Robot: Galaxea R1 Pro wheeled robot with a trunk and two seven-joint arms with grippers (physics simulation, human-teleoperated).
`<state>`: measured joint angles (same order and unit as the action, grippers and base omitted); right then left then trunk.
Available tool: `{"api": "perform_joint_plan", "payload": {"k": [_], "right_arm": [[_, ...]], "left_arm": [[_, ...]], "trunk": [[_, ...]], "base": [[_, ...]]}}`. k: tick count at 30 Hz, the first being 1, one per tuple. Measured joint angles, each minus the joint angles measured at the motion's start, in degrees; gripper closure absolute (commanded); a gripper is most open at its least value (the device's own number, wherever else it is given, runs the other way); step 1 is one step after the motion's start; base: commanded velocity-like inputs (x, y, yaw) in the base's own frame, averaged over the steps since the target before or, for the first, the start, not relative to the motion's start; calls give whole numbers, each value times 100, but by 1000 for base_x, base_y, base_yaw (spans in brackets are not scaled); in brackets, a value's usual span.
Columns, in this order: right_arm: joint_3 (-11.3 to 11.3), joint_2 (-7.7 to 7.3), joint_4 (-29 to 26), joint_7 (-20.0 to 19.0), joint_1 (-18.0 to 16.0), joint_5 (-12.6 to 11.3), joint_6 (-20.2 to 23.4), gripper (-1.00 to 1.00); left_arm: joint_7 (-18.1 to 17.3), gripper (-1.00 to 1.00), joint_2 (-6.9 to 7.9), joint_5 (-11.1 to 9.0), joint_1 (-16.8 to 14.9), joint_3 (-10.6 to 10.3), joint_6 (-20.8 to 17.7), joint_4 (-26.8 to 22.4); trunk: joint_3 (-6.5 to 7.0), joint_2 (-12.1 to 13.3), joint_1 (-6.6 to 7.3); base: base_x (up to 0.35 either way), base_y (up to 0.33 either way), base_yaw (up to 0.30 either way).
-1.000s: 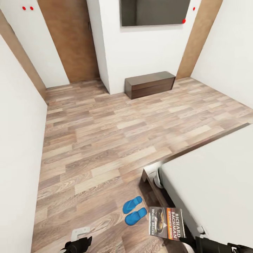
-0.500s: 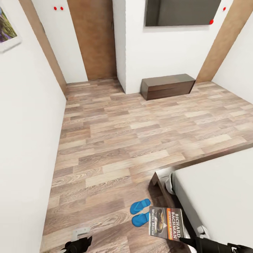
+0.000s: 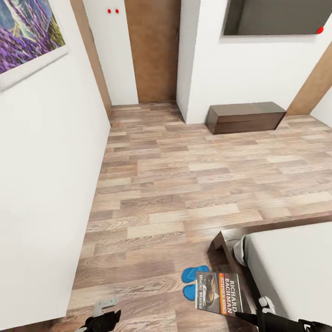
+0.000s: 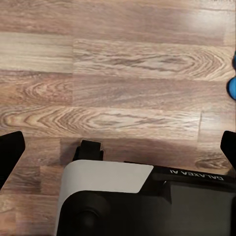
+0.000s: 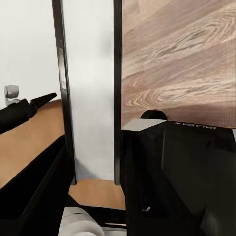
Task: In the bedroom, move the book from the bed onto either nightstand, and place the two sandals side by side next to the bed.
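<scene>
The book [image 3: 218,292], dark-covered with an orange band and white lettering, hangs over the floor by the bed's corner, and my right gripper [image 3: 240,315] is shut on its lower edge. Up close, the book [image 5: 92,98] is a pale strip with dark edges running between the right gripper's [image 5: 93,167] fingers. Two blue sandals [image 3: 193,276] lie side by side on the floor beside the bed [image 3: 295,267], partly hidden behind the book. My left gripper [image 3: 105,318] hangs low over the planks, open and holding nothing. The nightstand is out of view.
A white wall [image 3: 41,184] with a purple painting [image 3: 25,32] stands close on the left. A long low dark-wood cabinet [image 3: 244,117] sits against the far wall below a dark screen [image 3: 276,16]. A brown door [image 3: 152,50] is at the back. Wood floor [image 3: 175,184] stretches between.
The whole picture has shifted right, so the camera has turned left; the painting has come into sight. The book and both grippers keep their places in the picture. The book now covers part of the sandals.
</scene>
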<state>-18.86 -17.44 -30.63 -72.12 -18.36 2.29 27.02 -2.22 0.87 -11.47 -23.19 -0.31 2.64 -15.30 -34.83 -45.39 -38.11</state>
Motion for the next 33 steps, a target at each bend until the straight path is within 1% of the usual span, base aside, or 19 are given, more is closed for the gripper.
{"api": "perform_joint_plan", "payload": {"k": [6,15,22,26,28,30,31,33], "right_arm": [[-1,0,2,0,0,-2,-2,100],[-2,0,-3,-2,1,-5,-1,100],[-2,0,12,14,3,-12,-4,100],[-23,-2,258,14,3,-15,-57,100],[-41,-2,448,14,3,-17,-294,100],[-56,-7,576,15,2,-23,-699,100],[-55,-4,599,18,2,-24,-823,100],[-54,-3,620,51,2,-21,-937,100]], "left_arm": [[-1,-100,8,0,-1,5,5,0],[-1,-100,9,0,1,6,9,1],[-1,-100,8,1,-3,3,10,3],[-1,-100,4,1,-3,1,10,3],[-1,-100,3,1,0,0,13,3],[-1,-100,1,1,-1,0,16,3],[-1,-100,0,1,-2,0,17,3],[-1,-100,0,1,0,0,18,3]], "trunk": [[0,0,0],[0,0,1],[1,0,1],[27,0,1],[44,0,1],[63,0,1],[72,0,1],[91,0,1]], "base": [[-116,165,296],[-14,20,285],[-1,1,54],[0,0,4],[0,0,1],[0,0,0],[0,0,0],[0,0,0]]}}
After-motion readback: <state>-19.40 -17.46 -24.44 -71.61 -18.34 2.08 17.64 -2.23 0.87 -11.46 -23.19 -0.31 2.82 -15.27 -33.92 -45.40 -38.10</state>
